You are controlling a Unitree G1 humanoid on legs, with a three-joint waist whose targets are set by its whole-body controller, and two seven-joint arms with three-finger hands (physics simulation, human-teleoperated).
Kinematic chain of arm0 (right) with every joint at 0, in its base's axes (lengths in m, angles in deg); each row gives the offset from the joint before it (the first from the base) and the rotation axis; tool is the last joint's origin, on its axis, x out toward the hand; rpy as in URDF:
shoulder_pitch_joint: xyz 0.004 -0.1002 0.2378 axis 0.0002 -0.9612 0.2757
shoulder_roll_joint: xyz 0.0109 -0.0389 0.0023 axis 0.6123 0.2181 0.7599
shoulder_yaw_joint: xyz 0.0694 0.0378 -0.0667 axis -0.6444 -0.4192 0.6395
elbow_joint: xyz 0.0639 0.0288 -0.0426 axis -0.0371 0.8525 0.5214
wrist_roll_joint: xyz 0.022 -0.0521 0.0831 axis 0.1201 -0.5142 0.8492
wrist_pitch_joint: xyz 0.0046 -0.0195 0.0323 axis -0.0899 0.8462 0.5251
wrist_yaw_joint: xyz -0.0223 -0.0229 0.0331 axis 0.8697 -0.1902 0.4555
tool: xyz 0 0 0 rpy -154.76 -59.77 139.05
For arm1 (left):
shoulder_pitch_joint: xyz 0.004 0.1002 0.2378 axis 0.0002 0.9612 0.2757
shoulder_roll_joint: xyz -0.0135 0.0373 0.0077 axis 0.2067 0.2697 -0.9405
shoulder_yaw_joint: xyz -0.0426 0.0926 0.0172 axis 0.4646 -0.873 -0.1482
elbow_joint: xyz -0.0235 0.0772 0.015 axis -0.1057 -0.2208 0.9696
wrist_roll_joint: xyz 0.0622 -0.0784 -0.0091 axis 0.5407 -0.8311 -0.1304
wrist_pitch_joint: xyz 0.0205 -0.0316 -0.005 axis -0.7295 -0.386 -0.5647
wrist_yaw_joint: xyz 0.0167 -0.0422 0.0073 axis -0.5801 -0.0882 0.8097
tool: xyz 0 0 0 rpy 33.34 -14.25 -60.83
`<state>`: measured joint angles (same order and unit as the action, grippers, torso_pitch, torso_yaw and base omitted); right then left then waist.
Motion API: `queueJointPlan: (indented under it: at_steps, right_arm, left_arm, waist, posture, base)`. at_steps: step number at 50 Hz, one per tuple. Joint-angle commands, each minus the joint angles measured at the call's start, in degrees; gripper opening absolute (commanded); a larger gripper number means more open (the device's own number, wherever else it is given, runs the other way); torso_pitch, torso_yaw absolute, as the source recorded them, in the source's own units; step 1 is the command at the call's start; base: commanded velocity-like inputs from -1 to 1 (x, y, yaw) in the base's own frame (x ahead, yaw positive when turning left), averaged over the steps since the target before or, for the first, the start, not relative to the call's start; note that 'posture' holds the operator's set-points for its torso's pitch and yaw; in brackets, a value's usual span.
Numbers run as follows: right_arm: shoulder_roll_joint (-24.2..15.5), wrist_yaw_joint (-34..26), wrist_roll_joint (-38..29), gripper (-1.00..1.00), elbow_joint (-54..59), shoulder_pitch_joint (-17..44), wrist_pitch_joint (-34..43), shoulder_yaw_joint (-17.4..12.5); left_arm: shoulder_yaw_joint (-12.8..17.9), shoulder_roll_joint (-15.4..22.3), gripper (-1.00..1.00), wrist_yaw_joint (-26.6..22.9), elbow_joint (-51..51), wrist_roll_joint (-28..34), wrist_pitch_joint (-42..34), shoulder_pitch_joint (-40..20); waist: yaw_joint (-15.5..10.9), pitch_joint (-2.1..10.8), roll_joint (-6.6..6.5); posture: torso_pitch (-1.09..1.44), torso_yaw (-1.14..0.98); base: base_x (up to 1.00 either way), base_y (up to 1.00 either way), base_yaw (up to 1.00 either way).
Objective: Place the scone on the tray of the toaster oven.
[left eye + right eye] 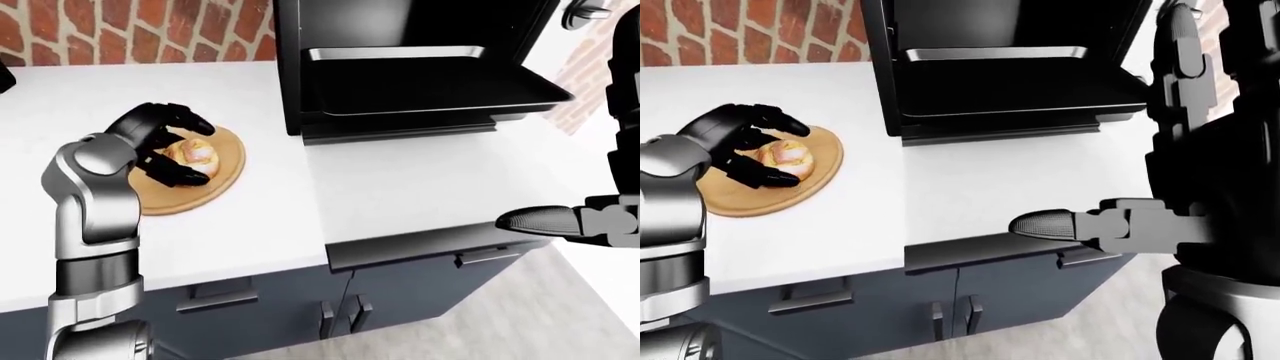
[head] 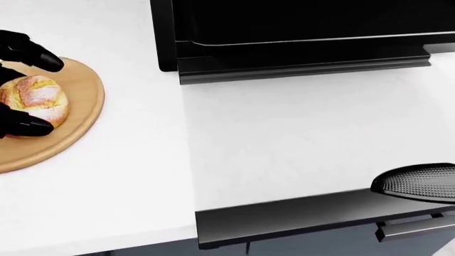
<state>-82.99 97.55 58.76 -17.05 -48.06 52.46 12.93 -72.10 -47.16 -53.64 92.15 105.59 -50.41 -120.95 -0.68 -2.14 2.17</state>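
right hand (image 1: 1040, 223) hangs low over the counter (image 1: 400, 187) edge, flat, holding nothing; finger spread cannot be told. farther in, left hand (image 1: 165, 139) cups the scone (image 1: 192, 153) on the round wooden board (image 1: 225, 169), fingers (image 2: 36, 56) curled either side but not clearly clamped. beyond, toaster oven (image 1: 400, 45) stands open, tray (image 1: 430, 94) out. risk: a loose pinch lets the scone roll off the board when lifted.

Kitchen: white counter (image 1: 400, 187), toaster oven (image 1: 400, 60), brick wall (image 1: 150, 30)
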Motion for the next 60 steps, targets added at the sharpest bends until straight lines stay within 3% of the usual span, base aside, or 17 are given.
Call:
queueJointPlan:
  at_steps: [1, 8, 26, 37, 44, 47, 51, 55, 60]
  right_arm:
    - [-0.9, 0.0, -0.5, 1.0, 0.0, 0.4, -1.3, -1.8]
    - [-1.0, 0.0, -1.2, 1.0, 0.0, -0.1, -2.0, -1.4]
    - [-0.9, -1.2, -1.9, 1.0, 0.0, -4.4, -4.4, -3.6]
    - [-0.2, -1.1, -2.3, 1.0, 0.0, -2.8, -3.2, -2.4]
    - [0.0, -1.3, -1.4, 1.0, 0.0, -2.2, -2.4, -3.2]
    - [-0.3, -1.3, -0.8, 1.0, 0.0, -2.3, -2.3, -3.9]
    - [-0.5, -1.6, -0.6, 1.0, 0.0, -3.5, -2.9, -5.0]
    - [-0.8, -1.8, -0.5, 1.0, 0.0, -4.6, -3.7, -5.7]
    - [-0.8, -1.3, -1.1, 1.0, 0.0, -4.2, -3.7, -4.7]
  left_arm:
    - [0.0, 0.4, 0.05, -1.1, -1.0, -0.3, 0.3, -1.1]
    - [-0.1, 0.5, -0.02, -1.2, -0.4, -0.1, 0.6, -1.7]
    - [-0.2, 2.0, -0.26, -2.6, -0.7, 1.1, 0.5, -5.3]
    - [0.2, 3.4, -0.39, -4.5, -2.8, 2.1, -0.3, -6.6]
    - [0.1, 3.8, -0.47, -6.2, -5.1, 2.9, -1.5, -7.8]
    - [-0.1, 3.9, -0.69, -7.3, -6.3, 3.5, -2.4, -9.0]
    - [-0.9, 3.7, -0.73, -9.3, -7.9, 4.4, -3.7, -11.5]
    - [-1.2, 3.4, -0.98, -11.6, -10.9, 5.5, -5.6, -13.4]
    - [-1.7, 3.1, -1.0, -13.8, -13.1, 6.6, -7.0, -15.2]
  waist:
    - [0.0, 0.95, -0.02]
    - [0.1, 1.12, -0.16]
    - [0.2, 0.75, -0.09]
    - [0.3, 0.49, 0.08]
    - [0.1, 0.34, 0.12]
    - [0.1, 0.27, 0.2]
    - [0.0, 0.13, 0.36]
    - [-0.1, 0.0, 0.48]
    - [-0.1, -0.1, 0.51]
  posture:
    - [0.0, 0.0]
    - [0.0, 0.0]
    - [0.0, 0.0]
    - [0.0, 0.0]
    - [0.0, 0.0]
    - [0.0, 0.0]
    - [0.0, 0.0]
    - [0.0, 0.0]
    - [0.0, 0.0]
  base:
    - [0.0, 0.0, 0.0]
    - [0.0, 0.0, 0.0]
    - [0.0, 0.0, 0.0]
    - [0.0, 0.0, 0.0]
    - [0.0, 0.0, 0.0]
    - [0.0, 0.0, 0.0]
    - [0.0, 0.0, 0.0]
    - [0.0, 0.0, 0.0]
    - [0.0, 0.0, 0.0]
